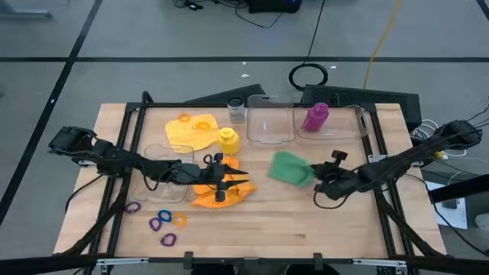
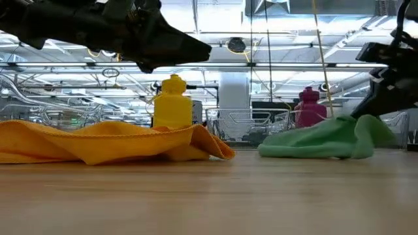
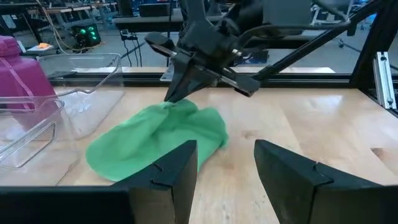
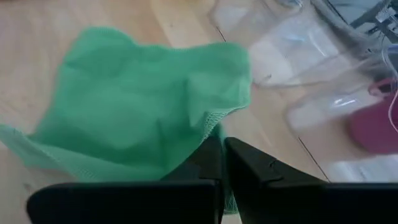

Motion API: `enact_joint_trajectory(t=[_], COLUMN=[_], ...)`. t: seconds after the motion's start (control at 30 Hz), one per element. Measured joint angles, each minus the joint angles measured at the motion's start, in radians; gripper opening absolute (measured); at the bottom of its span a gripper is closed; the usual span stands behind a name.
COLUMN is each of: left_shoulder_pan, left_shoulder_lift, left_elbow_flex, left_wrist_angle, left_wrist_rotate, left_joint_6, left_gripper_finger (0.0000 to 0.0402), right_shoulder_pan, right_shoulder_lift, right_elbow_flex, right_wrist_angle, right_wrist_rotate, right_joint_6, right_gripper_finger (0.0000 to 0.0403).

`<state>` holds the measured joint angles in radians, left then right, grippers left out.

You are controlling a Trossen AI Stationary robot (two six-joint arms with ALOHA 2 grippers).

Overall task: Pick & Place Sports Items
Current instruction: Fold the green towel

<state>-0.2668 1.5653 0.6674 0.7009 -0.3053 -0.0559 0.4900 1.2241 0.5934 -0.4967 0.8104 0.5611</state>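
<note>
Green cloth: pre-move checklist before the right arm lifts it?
1. Right gripper shut on green cloth: ok, edge pinched between the fingers.
2. Cloth free of other items: ok, clear of orange cloth and yellow bottle.
3. Left gripper out of the way: ok, open above the orange cloth, holding nothing.
4. Clear box free to take the cloth: cannot tell.
5. Purple bottle already in the neighbouring box: ok.

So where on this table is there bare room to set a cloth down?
Bare wood runs along the table front, right of the elastic rings and below the green cloth. Crowded: the centre-left, around the orange cloth and yellow bottle.
</note>
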Motion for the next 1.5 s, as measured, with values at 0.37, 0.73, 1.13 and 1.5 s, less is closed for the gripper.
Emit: enact_joint_trajectory(t=[0.37, 0.73, 1.13, 1.5], left_shoulder_pan=[0.0, 0.019, 0.054, 0.063], left_shoulder_lift=[0.0, 0.0, 0.0, 0.115], left_elbow_flex=[0.0, 0.0, 0.0, 0.077], left_wrist_angle=[-0.003, -0.042, -0.048, -0.041], left_wrist_rotate=[0.0, 0.0, 0.047, 0.148], left_joint_6=[-0.002, -0.029, -0.074, 0.162], left_gripper_finger=[0.0138, 0.0138, 0.0138, 0.0139], right_shoulder_pan=[-0.01, -0.014, 0.106, 0.114], right_shoulder_lift=[0.096, 0.104, 0.104, 0.104], right_elbow_flex=[0.0, 0.0, 0.0, 0.0], right_wrist_angle=[-0.083, -0.045, 0.429, 0.667], right_wrist_rotate=[0.092, 0.155, 0.158, 0.052], right_joint_6=[0.029, -0.025, -0.487, -0.645], right_gripper_finger=[0.0, 0.0, 0.0, 0.0])
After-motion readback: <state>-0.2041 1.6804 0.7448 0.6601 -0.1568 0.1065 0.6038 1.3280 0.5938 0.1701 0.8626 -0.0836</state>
